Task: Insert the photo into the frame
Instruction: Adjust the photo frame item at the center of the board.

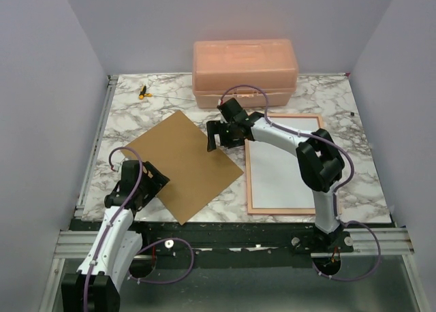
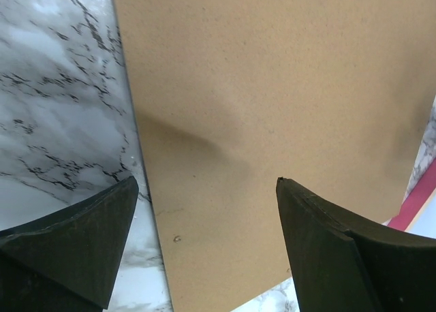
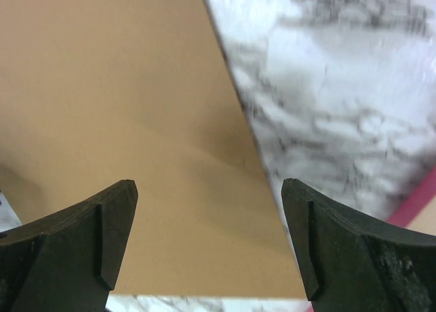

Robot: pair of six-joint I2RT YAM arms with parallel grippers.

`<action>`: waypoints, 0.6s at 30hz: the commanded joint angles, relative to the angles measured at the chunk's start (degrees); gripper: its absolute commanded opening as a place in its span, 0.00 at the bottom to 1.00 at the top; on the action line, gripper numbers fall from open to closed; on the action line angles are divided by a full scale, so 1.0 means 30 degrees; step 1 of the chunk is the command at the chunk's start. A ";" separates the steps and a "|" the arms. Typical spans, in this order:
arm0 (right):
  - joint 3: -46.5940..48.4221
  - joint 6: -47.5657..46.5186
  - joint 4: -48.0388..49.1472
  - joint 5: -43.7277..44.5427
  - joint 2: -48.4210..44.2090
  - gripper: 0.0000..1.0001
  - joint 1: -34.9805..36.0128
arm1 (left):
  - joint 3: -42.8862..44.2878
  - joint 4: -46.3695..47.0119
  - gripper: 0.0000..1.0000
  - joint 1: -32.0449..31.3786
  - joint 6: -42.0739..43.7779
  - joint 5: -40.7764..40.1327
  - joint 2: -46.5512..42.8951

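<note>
The thin-bordered pinkish rectangular frame (image 1: 283,210), white inside, lies flat at the marble table's (image 1: 340,101) right beside a brown flat board (image 1: 184,163), whose edges the left end effector (image 2: 206,182) and right end effector (image 3: 209,182) hover over, fingers apart.

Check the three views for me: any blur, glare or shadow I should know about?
Top external: even, soft light, sharp; the white area inside the frame is washed out. Left wrist: backing board crisp, with a soft shadow across it. Right wrist: the softest view, with the veins of the marble table blurred.
</note>
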 commanded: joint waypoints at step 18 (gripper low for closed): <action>0.0518 0.1826 0.4610 -0.7793 0.3512 0.94 -0.0373 | 0.0153 0.3445 0.83 0.2680 0.2076 0.3892 0.3176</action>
